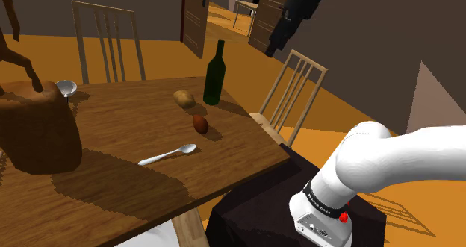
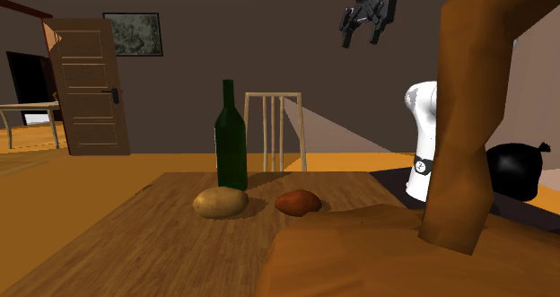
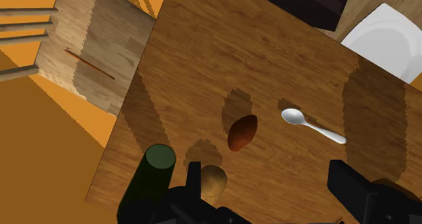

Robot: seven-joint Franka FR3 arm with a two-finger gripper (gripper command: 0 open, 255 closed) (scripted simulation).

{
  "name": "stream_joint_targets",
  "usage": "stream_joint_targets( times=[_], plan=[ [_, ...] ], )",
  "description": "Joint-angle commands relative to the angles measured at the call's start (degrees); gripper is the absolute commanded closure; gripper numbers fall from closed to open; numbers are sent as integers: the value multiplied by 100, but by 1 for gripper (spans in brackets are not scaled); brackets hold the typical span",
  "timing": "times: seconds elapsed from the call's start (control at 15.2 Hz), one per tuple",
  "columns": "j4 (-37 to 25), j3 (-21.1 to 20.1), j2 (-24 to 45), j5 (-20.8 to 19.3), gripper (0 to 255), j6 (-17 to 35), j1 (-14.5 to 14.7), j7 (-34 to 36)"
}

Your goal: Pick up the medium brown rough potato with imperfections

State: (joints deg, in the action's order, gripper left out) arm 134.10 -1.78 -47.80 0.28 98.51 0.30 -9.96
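Observation:
Two potatoes lie on the wooden table [image 1: 112, 186] near its far edge. The tan, rough one [image 1: 184, 99] [image 2: 221, 202] [image 3: 214, 182] sits beside the bottle. A darker red-brown one [image 1: 200, 124] [image 2: 298, 202] [image 3: 242, 132] lies a little apart from it, towards the spoon. My gripper [image 1: 271, 50] [image 2: 360, 40] [image 3: 277, 206] hangs open high above the table's edge, far over both, holding nothing. In the wrist view the tan potato is partly behind one finger [image 3: 196, 199].
A dark green bottle [image 1: 214, 74] [image 2: 231, 138] [image 3: 152, 178] stands upright right by the tan potato. A white spoon [image 1: 168, 155] [image 3: 312, 125] lies mid-table. A big brown carved block [image 1: 37, 130] [image 2: 467, 116] fills one end. Chairs [image 1: 293, 89] [image 1: 108, 40] stand around.

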Motion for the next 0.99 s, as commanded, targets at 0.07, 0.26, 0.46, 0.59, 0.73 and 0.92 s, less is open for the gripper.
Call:
stream_joint_targets(
  times=[0.07,0.26,0.46,0.59,0.73,0.92],
  plan=[
    [83,-38,116,4,0,157,5,29],
    [294,-152,504,10,0,630,16,120],
    [447,-265,951,4,0,1102,23,218],
    [515,-341,1280,-10,0,1414,23,288],
    [556,-417,1632,-33,0,1721,19,363],
    [567,-531,2199,-89,0,2166,5,487]
  ],
)
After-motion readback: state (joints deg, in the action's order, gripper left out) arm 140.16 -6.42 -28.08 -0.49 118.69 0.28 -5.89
